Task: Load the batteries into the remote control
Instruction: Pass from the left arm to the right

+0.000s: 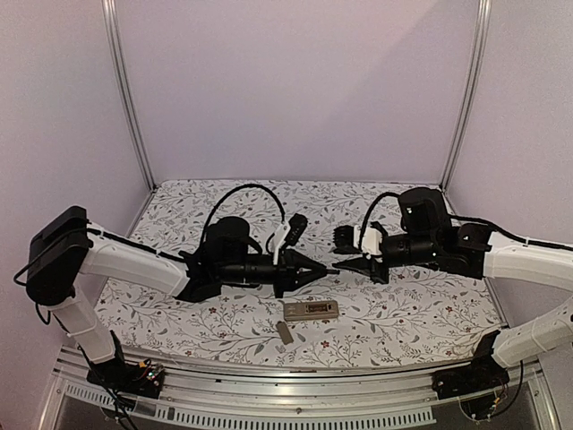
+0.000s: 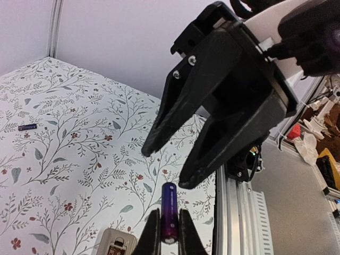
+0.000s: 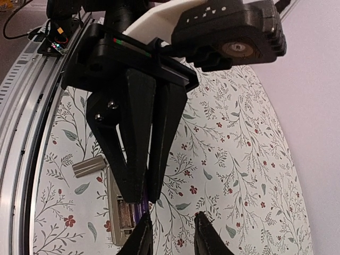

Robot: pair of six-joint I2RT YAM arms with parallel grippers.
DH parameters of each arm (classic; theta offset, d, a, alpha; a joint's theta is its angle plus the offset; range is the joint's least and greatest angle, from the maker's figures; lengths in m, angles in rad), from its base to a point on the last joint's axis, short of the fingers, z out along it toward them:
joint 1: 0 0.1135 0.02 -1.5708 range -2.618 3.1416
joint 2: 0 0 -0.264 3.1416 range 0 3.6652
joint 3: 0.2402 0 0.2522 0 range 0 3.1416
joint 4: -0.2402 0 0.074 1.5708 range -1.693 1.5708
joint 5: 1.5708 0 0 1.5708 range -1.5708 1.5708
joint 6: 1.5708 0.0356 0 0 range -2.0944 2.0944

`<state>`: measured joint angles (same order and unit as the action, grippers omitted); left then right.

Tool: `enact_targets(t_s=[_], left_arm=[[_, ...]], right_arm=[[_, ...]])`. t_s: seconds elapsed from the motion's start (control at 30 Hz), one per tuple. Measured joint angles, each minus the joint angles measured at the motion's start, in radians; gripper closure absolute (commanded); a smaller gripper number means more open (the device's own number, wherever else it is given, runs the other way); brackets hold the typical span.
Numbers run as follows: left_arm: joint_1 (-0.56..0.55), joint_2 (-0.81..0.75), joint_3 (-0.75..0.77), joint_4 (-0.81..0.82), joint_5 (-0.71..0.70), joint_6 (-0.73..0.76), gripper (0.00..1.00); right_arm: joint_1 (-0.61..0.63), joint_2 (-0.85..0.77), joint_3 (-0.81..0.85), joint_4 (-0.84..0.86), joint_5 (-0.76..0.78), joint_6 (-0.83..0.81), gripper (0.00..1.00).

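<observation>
My left gripper (image 1: 311, 267) is shut on a dark purple battery (image 2: 169, 212) and holds it above the table; the battery sticks out past the fingertips. My right gripper (image 1: 344, 262) is open and empty, its tips facing the left gripper's tips and close to the battery's free end. The remote control (image 1: 311, 310) lies back up on the table just below both grippers, its battery recess (image 3: 121, 212) open. A second battery (image 2: 27, 127) lies on the table farther off. In the right wrist view the held battery (image 3: 139, 204) shows just below the left fingers (image 3: 133, 175).
The tan-grey cover strip (image 1: 285, 333) lies in front of the remote near the table's front edge; it also shows in the right wrist view (image 3: 90, 166). A metal rail (image 1: 295, 381) runs along the front edge. Walls enclose the floral table (image 1: 412, 313).
</observation>
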<state>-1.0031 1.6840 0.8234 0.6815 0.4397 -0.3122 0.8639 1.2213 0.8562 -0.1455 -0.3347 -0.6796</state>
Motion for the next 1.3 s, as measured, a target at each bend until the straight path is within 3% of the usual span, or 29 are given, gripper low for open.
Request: enact_targets(t_s=[0.27,0.43,0.73,1.03,1.07,1.1,1.13,1.17,1.2,1.3], left_arm=[[0.0,-0.009,-0.002,0.031,-0.002,-0.007,1.0],[0.0,-0.016,-0.002,0.033,-0.002,-0.007,1.0],[0.0,-0.018,-0.002,0.037,-0.002,-0.007,1.0],[0.0,-0.018,-0.003,0.039,-0.002,-0.007,1.0],[0.0,-0.018,-0.003,0.039,-0.002,-0.006,0.92],[0.0,-0.018,-0.003,0.039,-0.002,-0.006,0.72],[0.0,-0.018,-0.003,0.037,-0.003,-0.002,0.42],[0.0,-0.019,-0.003,0.032,-0.005,0.008,0.27],[0.0,-0.024,-0.003,0.021,-0.008,0.019,0.21],[0.0,-0.058,-0.007,-0.06,-0.04,0.089,0.17]], right_arm=[[0.0,-0.001,-0.021,0.012,-0.036,0.003,0.71],[0.0,0.004,-0.027,0.012,-0.042,0.0,0.81],[0.0,0.005,-0.032,0.012,-0.041,0.002,0.85],[0.0,0.006,-0.033,0.01,-0.042,-0.007,1.0],[0.0,0.006,-0.033,0.009,-0.042,-0.008,1.0],[0.0,0.006,-0.033,0.008,-0.042,-0.011,1.0],[0.0,0.006,-0.033,0.008,-0.042,-0.012,1.0],[0.0,0.006,-0.033,0.008,-0.042,-0.012,1.0],[0.0,0.006,-0.033,0.006,-0.039,-0.012,1.0],[-0.01,0.007,-0.033,-0.021,-0.026,-0.013,1.0]])
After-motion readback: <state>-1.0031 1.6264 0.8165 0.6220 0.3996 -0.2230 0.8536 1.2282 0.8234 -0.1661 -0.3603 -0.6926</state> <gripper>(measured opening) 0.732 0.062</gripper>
